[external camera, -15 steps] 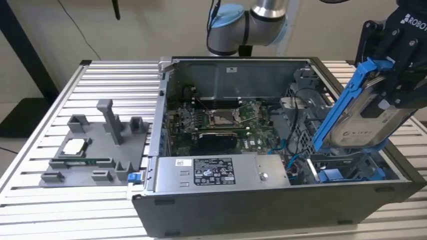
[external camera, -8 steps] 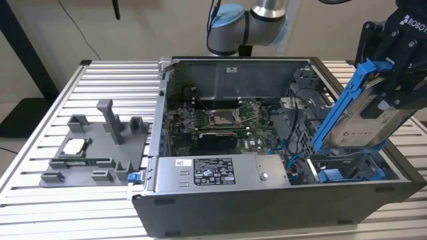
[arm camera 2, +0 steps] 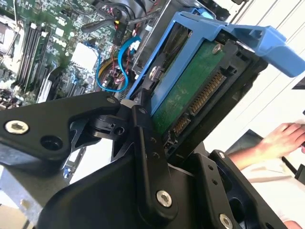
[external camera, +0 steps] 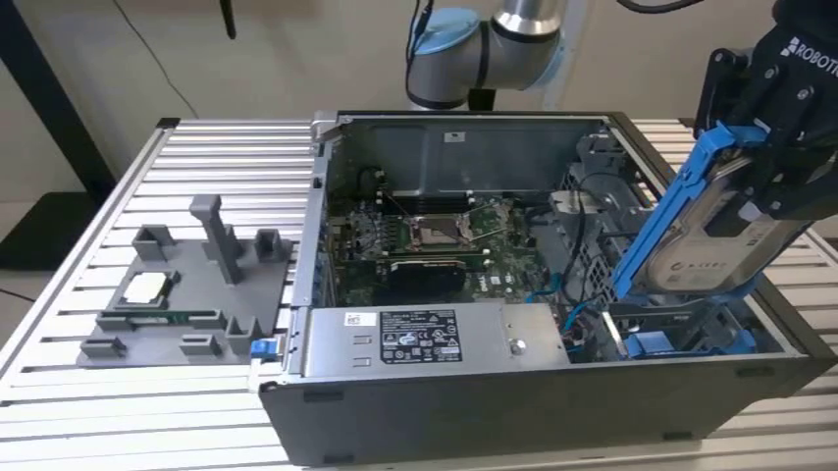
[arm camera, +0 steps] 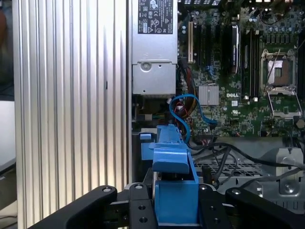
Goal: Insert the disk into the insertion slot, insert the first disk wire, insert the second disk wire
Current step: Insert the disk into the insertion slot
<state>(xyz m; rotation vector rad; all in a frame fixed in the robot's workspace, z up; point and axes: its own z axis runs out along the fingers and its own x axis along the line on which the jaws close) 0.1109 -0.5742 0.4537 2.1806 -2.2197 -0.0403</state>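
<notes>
An open grey computer case (external camera: 524, 412) lies on a ribbed aluminium bench (external camera: 131, 422) with its open side up. Inside, a green motherboard (external camera: 504, 267) covers the floor of the case, with a metal-framed CPU socket (external camera: 433, 232) near its middle. In the first wrist view a small silver heatsink (arm camera: 208, 94) stands just beside a looping blue cable (arm camera: 183, 96). A grey power-supply box (external camera: 419, 339) with a black-and-white sticker sits along the near wall. On the exterior view's left, beside the case, a grey fixture plate (external camera: 196, 324) with upright posts carries a small silvery chip (external camera: 147, 287).
</notes>
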